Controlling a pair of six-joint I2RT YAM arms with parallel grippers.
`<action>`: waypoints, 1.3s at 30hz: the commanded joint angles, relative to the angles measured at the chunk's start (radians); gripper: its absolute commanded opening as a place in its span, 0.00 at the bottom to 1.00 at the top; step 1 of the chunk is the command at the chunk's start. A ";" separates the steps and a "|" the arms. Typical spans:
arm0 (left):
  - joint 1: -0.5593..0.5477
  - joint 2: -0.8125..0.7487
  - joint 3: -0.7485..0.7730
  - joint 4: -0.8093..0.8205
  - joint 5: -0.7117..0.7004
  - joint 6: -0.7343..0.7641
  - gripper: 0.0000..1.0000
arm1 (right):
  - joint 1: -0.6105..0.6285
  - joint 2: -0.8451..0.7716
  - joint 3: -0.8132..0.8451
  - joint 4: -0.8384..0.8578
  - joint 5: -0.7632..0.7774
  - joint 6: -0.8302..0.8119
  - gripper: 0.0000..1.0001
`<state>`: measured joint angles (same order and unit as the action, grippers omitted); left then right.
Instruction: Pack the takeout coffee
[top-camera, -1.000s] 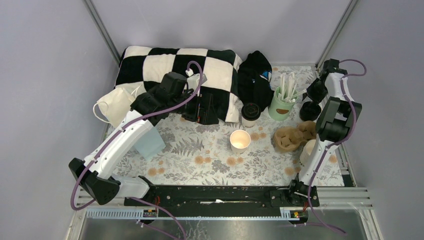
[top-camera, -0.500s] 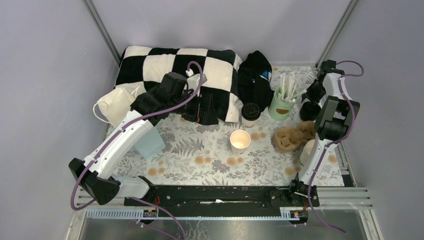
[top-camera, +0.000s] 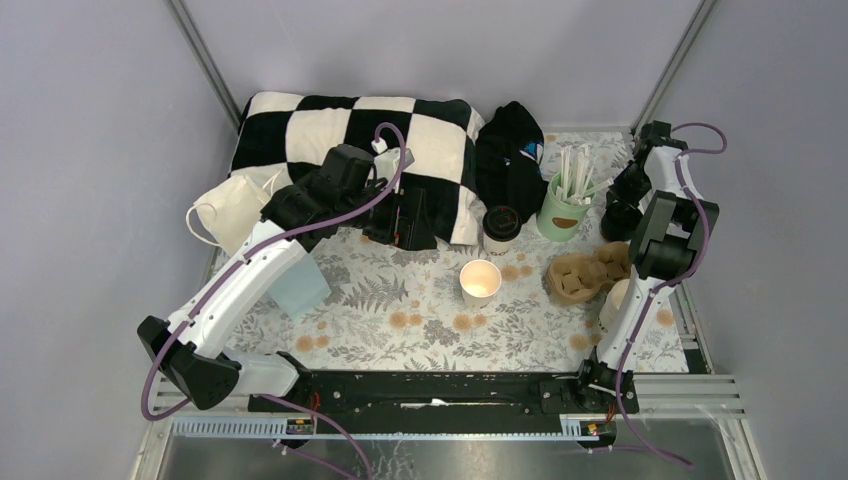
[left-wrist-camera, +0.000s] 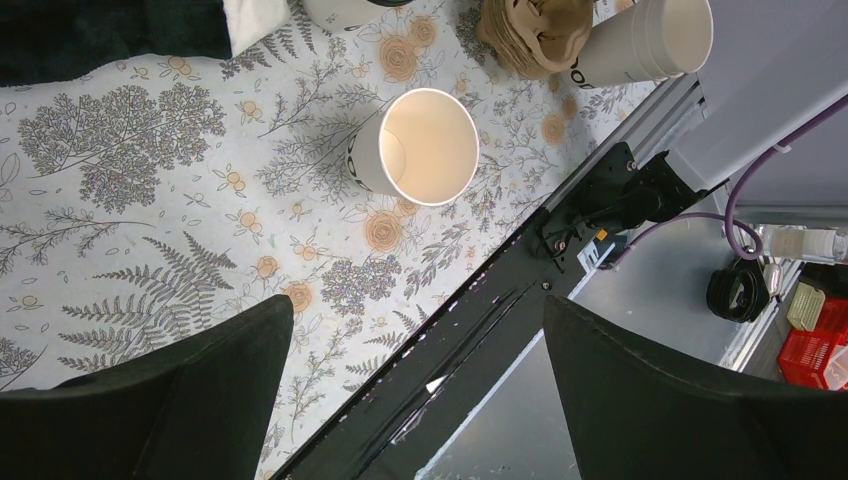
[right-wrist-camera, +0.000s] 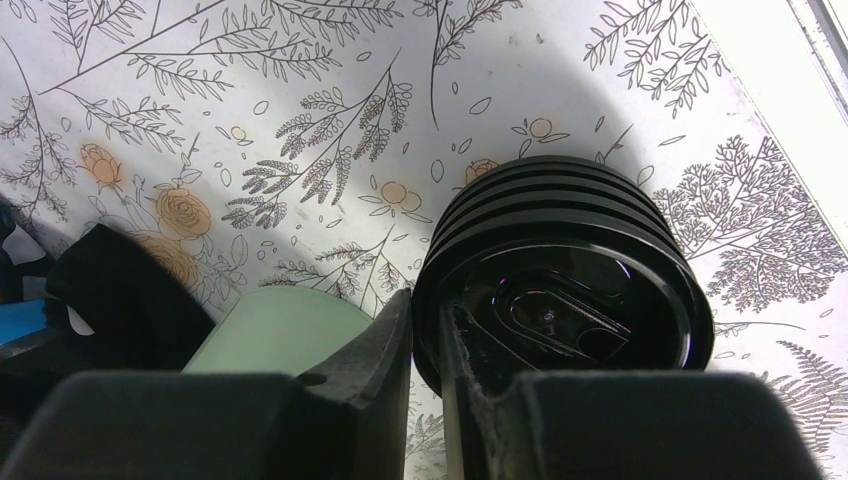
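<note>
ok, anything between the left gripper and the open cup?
Nothing visible. The left gripper is open, with only bare tablecloth between it and the open cup. The lidded cup stands farther back and the carrier stack off to the right, both out of the path.

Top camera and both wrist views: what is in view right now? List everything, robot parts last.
blanket: one, black-and-white checked, back left
dark cloth: one, black, back centre
cloth bag: one, cream, left
blue item: one, pale blue, beside the left arm
lidded cup: one, white with black lid, centre back
open cups: white; one mid-table, a nested stack by the carriers
green cup: one, mint, holding white sticks, right back
carriers: one stack, brown, right
lids: one stack, black, far right
tablecloth: one, floral
left arm: white, jaws open, empty
right arm: white, jaws pinching the top lid's rim
</note>
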<state>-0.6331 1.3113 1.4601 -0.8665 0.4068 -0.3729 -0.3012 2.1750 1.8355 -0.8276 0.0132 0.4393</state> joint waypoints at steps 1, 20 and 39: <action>0.000 -0.013 0.037 0.027 -0.006 0.015 0.99 | 0.008 -0.035 0.037 -0.011 0.026 0.004 0.18; 0.000 -0.014 0.032 0.034 0.006 0.011 0.99 | 0.008 -0.111 0.021 -0.056 0.046 -0.017 0.02; 0.000 -0.010 0.038 0.034 0.006 0.017 0.99 | 0.009 -0.037 0.063 -0.082 -0.029 -0.056 0.06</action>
<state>-0.6334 1.3113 1.4601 -0.8661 0.4072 -0.3729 -0.3012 2.1193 1.8439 -0.8528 0.0238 0.3904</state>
